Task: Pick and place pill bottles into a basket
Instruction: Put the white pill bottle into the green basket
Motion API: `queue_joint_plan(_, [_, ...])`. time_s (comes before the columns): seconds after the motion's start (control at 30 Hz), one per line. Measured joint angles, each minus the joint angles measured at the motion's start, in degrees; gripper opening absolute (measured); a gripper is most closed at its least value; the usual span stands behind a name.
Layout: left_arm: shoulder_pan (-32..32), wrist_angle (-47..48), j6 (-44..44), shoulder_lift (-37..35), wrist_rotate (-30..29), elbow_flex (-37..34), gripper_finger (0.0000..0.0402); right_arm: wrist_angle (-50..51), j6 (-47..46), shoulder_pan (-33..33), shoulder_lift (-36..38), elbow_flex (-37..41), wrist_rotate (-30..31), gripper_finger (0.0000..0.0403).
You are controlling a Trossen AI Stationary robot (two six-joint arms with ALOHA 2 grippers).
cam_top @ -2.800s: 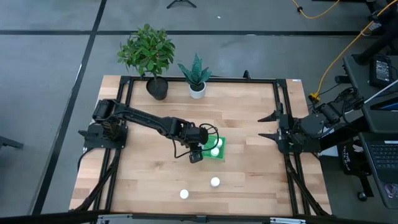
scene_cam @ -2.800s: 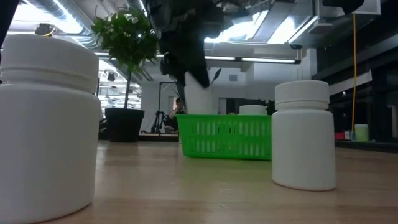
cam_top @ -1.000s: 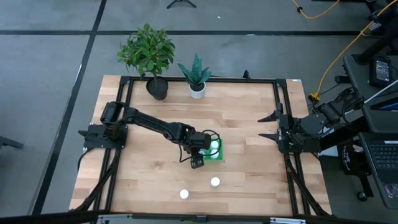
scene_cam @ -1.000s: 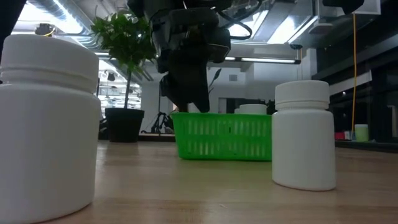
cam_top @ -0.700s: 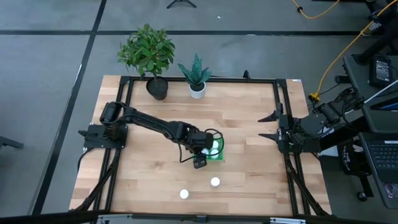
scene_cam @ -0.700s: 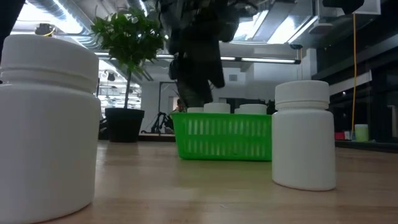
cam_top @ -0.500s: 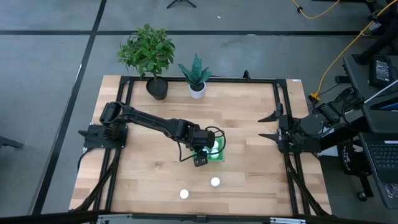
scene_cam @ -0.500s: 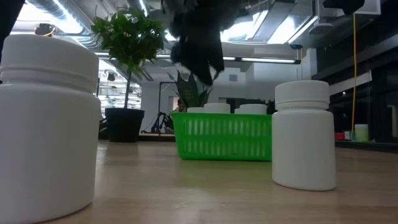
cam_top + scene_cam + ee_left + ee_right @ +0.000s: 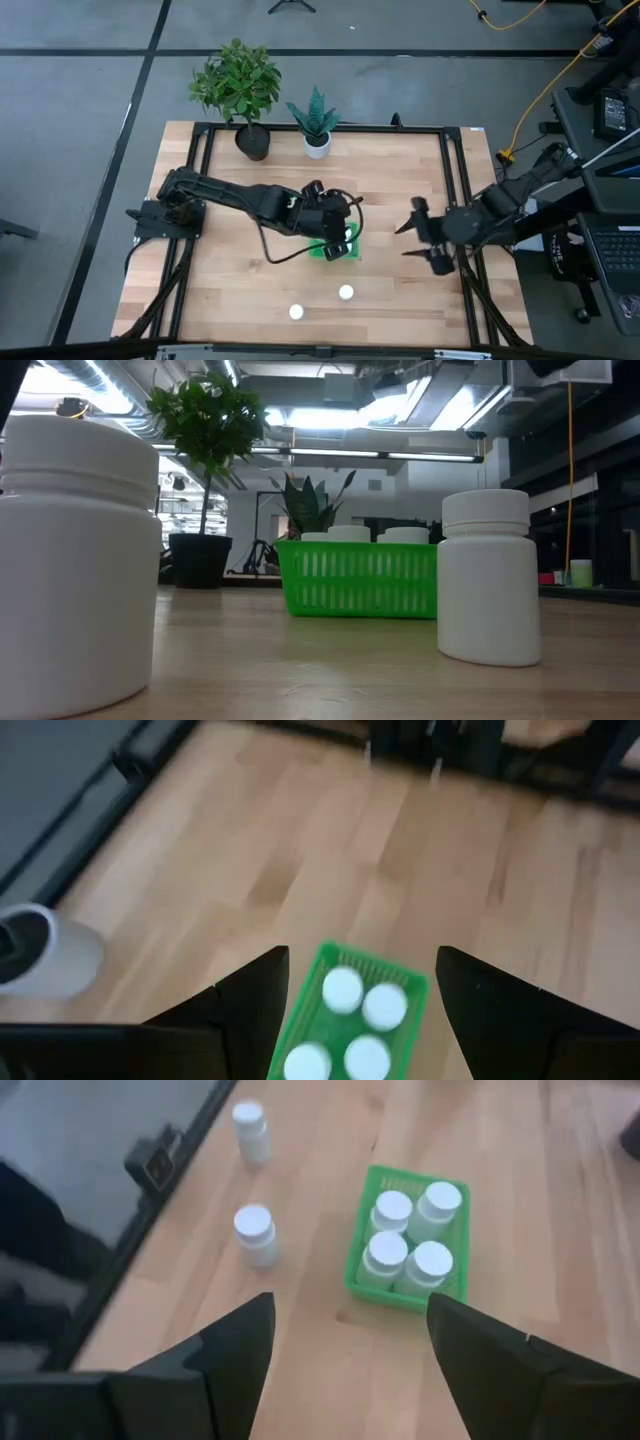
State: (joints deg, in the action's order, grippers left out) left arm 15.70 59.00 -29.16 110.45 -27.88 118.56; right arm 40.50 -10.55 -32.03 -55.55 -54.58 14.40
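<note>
The green basket sits mid-table and holds several white pill bottles, standing upright on their bases. Two more bottles stand on the wood near the front edge; they loom large in the low view. My left gripper hovers open and empty above the basket. My right gripper is open and empty right of the basket, with the basket and both loose bottles ahead of its fingers.
A black pot with a leafy plant and a white pot with a spiky plant stand at the far edge. A black frame runs around the table. Bare wood lies between the basket and the two loose bottles.
My left gripper has risen out of the basket and left the low view, where the bottle caps now show above the basket wall. My right gripper has swung from the table's right edge toward the basket.
</note>
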Motion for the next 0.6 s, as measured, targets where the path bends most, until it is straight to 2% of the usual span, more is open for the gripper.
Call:
queue_joint_plan(0.23, [5.24, 10.01, -1.71, 0.00, -7.72, 8.59, 0.0245, 1.85, 8.11, 0.45, -13.79, -12.02, -0.99, 0.0265])
queue_joint_plan(0.37, [8.91, 20.15, -5.16, 0.00, -13.54, 11.59, 0.0245, 2.87, 7.68, 1.68, -20.52, -19.06, -2.51, 0.0280])
queue_joint_plan(0.53, [13.72, 30.83, -11.99, -0.07, -18.40, 12.05, 0.0245, 6.32, 3.80, 3.47, -28.67, -26.45, -2.88, 0.0323])
queue_joint_plan(0.6, [15.69, 30.87, -13.36, -0.18, -19.17, 11.49, 0.0245, 8.61, 0.79, 4.13, -32.07, -29.29, -4.03, 0.0338])
